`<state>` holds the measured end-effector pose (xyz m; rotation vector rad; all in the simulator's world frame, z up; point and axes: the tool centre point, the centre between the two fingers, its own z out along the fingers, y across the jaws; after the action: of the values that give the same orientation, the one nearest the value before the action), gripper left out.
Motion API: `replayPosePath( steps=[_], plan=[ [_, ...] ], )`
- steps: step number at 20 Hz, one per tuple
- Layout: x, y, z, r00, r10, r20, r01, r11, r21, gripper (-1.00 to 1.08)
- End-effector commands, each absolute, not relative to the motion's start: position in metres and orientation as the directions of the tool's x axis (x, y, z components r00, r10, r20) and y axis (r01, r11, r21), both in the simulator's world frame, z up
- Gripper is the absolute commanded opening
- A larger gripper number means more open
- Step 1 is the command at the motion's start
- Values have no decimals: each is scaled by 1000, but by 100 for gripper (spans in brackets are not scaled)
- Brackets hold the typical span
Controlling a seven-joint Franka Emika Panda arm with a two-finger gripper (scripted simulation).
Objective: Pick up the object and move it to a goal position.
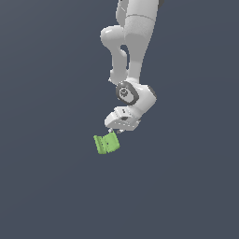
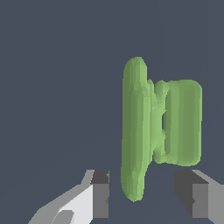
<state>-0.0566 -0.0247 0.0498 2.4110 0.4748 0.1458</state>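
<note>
- Exterior view: the green object (image 1: 107,143) sits just below the white gripper (image 1: 113,131), a bit toward the exterior view's left, basically right under the fingertips.
- Wrist view: gripper (image 2: 146,197) is spread wide, fingers (image 2: 101,194) either side of the object's (image 2: 159,127) near end, not pinching it.

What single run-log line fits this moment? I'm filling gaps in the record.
phase: approach | gripper: open, fingers either side of object's end | object: small lime-green ridged block, not gripped | goal: not visible
</note>
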Motion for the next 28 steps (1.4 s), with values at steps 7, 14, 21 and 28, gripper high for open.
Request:
replayPosePath(
  steps=[7,14,21,28],
  plan=[
    [-60,-25,46,917,398,-22,315,-691,651,28],
    [-58,-32,39,918,397,-22,315,-692,649,28],
    [-54,-44,23,917,398,-23,317,-691,650,28],
    [-53,-44,23,917,398,-23,316,-691,650,-100]
  ],
)
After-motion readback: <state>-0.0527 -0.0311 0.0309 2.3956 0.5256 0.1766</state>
